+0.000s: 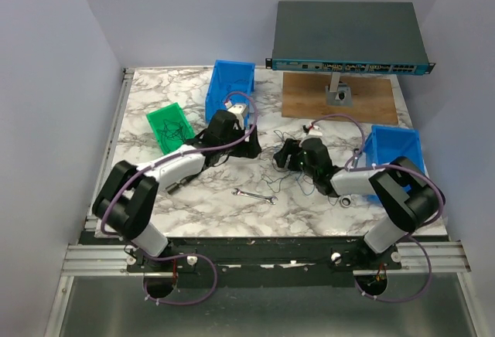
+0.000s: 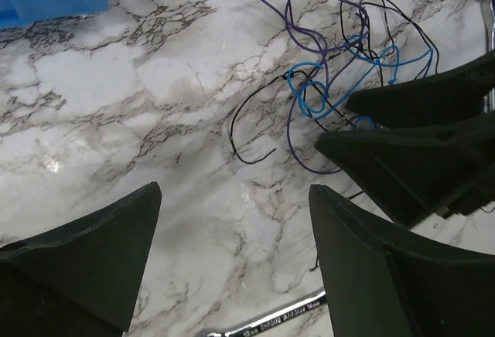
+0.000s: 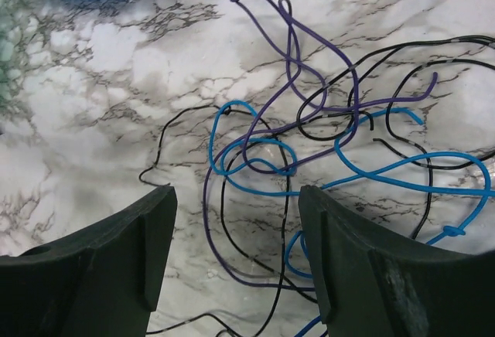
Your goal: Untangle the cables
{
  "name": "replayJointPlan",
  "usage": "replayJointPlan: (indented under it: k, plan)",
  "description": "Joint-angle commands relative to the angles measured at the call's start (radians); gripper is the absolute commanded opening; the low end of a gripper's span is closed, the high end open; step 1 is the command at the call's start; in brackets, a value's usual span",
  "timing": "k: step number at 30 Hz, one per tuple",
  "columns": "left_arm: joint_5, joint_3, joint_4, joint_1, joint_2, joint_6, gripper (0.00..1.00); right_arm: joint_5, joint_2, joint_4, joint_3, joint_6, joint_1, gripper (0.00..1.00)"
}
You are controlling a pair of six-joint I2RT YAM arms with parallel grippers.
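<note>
Right now my left gripper (image 2: 236, 190) hangs low over the marble table (image 1: 201, 209), its fingers spread wide with mostly bare tabletop showing between them. The cables (image 3: 309, 144) lie on the table in a loose snarl of blue, black and purple strands, just ahead and to the right of that gripper, between my two arms. My right gripper (image 3: 237, 192) sits over the near edge of the snarl, its fingers also apart. Several strands cross the gap between them, and I cannot tell whether either finger touches one. A small silver wrench (image 1: 255, 194) lies closer to my bases, apart from the cables. A blue bin (image 1: 230, 86) and a green bin (image 1: 172, 126) stand beyond my left arm.
</note>
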Motion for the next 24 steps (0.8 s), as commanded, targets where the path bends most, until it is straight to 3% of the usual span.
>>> replayJointPlan:
  k: [1, 7, 12, 15, 24]
  plan:
    - [0.049, 0.083, 0.116, -0.013, 0.109, 0.064, 0.78, -0.029, -0.065, 0.139, -0.068, -0.023, 0.002, 0.71]
    - [0.034, 0.134, 0.106, -0.024, 0.190, 0.084, 0.72, 0.232, -0.220, 0.102, -0.129, -0.044, 0.003, 0.72]
    - [0.012, 0.300, -0.107, -0.033, 0.302, 0.095, 0.69, 0.411, -0.196, -0.026, -0.075, -0.045, -0.010, 0.70]
    - [-0.003, 0.392, -0.230, -0.048, 0.371, 0.129, 0.67, 0.395, -0.134, -0.075, -0.025, -0.036, -0.020, 0.70]
    - [0.061, 0.450, -0.286, -0.066, 0.441, 0.166, 0.65, 0.332, -0.025, -0.181, 0.058, 0.005, -0.042, 0.71]
